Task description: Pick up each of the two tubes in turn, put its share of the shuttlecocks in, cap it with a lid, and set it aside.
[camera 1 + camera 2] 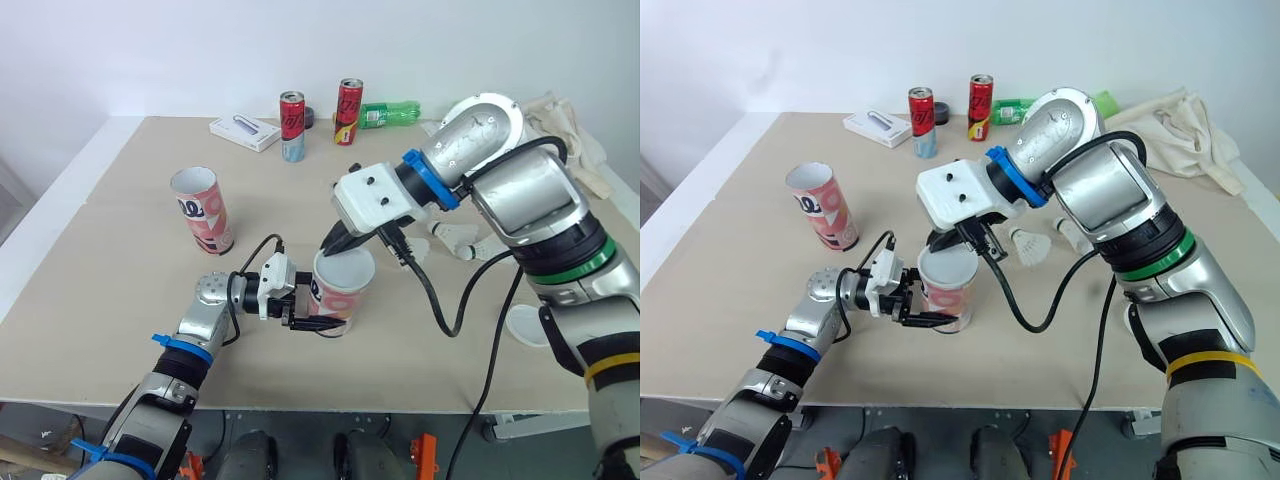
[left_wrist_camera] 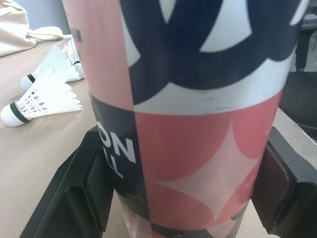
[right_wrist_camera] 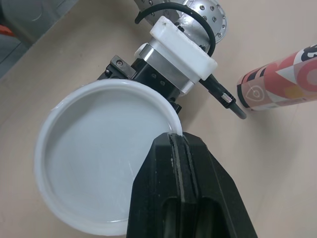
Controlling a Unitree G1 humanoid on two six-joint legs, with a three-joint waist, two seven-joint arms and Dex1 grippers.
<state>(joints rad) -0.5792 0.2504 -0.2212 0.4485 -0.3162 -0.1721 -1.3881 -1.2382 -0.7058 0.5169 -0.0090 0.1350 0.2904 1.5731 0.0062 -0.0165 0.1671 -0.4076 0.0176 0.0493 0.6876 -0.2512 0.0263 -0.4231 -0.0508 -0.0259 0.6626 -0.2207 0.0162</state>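
While our left jaws clamp the tube [image 1: 332,298], our right jaws pinch the lid [image 3: 99,158].
We see the tube upright on the desk [image 1: 110,290] between our left jaws, the lid's rim nipped in our right, over its mouth.

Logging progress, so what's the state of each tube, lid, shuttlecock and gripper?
Held tube: upright, lid on top.
Far tube: upright, open.
Held lid: pinched at rim.
Spare lid: lying flat.
Shuttlecocks: lying loose.
Left gripper: shut on held tube.
Right gripper: shut on held lid.

tube [image 2: 198,124] top cropped, lid [image 3: 99,158] hiding its mouth
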